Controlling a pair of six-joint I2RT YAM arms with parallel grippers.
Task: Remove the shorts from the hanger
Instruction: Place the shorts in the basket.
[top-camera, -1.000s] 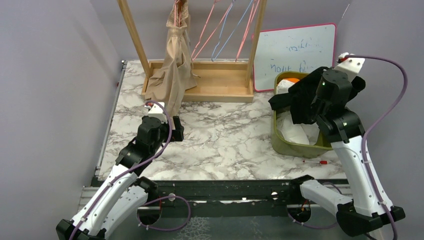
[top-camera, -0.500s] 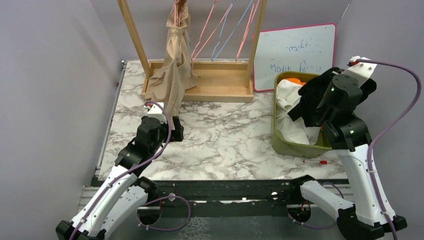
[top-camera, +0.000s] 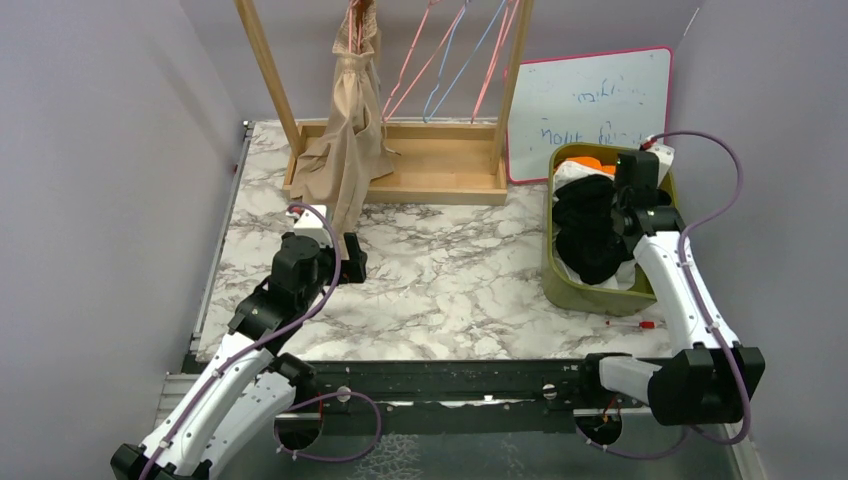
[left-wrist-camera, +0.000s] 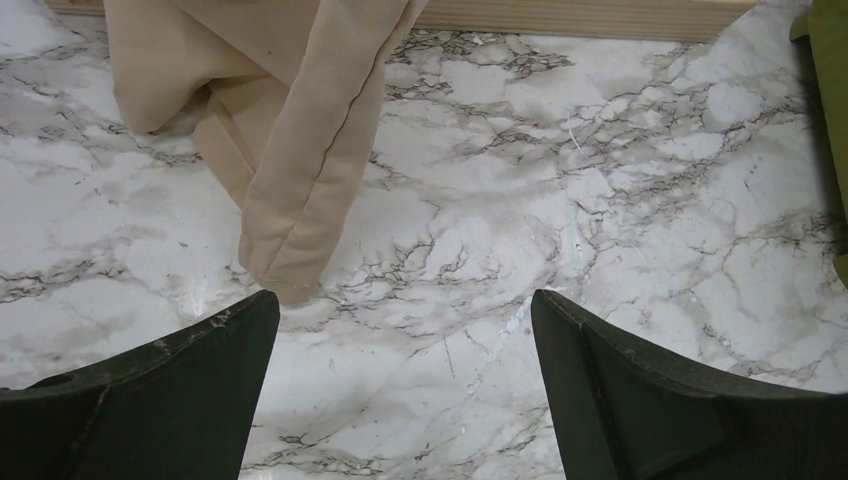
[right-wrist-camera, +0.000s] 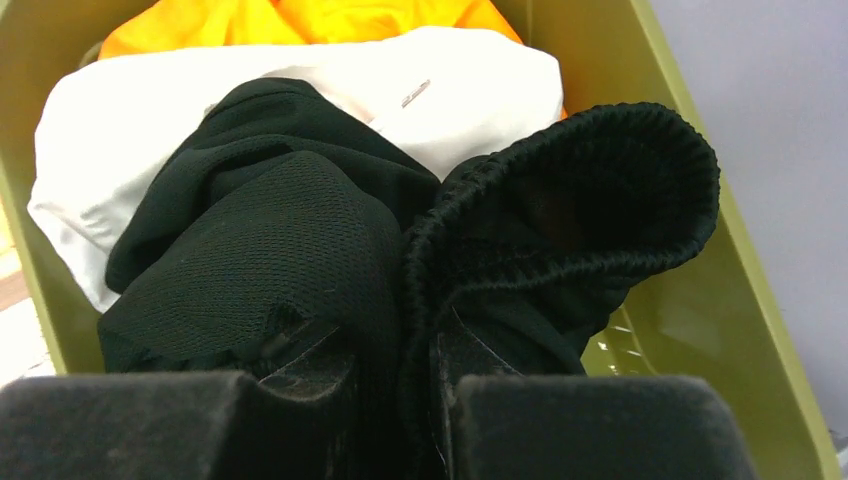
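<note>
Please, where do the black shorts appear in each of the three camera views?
Top external: the black shorts lie in the olive bin, at the right.
Left wrist: not in it.
Right wrist: at centre, over white shorts, the right pincer shut on them.
Shared landmark: the olive bin, a strip at the right edge of the left wrist view.

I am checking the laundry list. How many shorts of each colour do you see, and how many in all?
orange shorts: 1
white shorts: 1
black shorts: 1
tan shorts: 1
Total: 4
</note>
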